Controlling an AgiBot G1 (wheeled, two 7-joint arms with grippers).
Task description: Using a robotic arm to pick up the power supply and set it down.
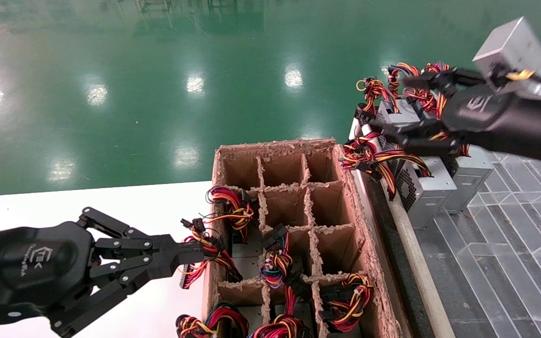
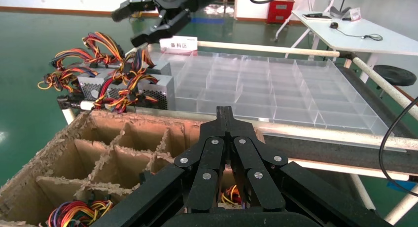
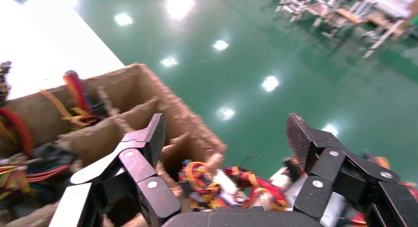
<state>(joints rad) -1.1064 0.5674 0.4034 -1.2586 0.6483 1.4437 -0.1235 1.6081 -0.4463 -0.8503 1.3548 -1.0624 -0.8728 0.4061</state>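
A glossy green shop floor (image 1: 158,61) lies behind a white table (image 1: 111,206) carrying a brown cardboard divider box (image 1: 294,188), and to its right sits a clear plastic tray (image 1: 510,234) with several grey power supplies standing at its far left corner. The right gripper (image 1: 395,105) hovers over those units with its jaws spread wide and nothing between them; the power supply (image 1: 423,185) nearest the camera stands free on the tray, its wire bundle (image 1: 369,157) spilling toward the box. A steel-cased unit like this is probably heavy and rigid, its painted walls rather slick — so the firm place to grip looks to be across the flat sides of the case, not the soft loose wires, which would likely slip and snag. The left gripper (image 1: 204,251) is held at the box's left wall, fingers pressed together and empty. The left wrist view shows what the head view hides — the tray's full grid of vacant compartments — while the right wrist view shows the textured pads (image 3: 301,133) of the spread fingers.
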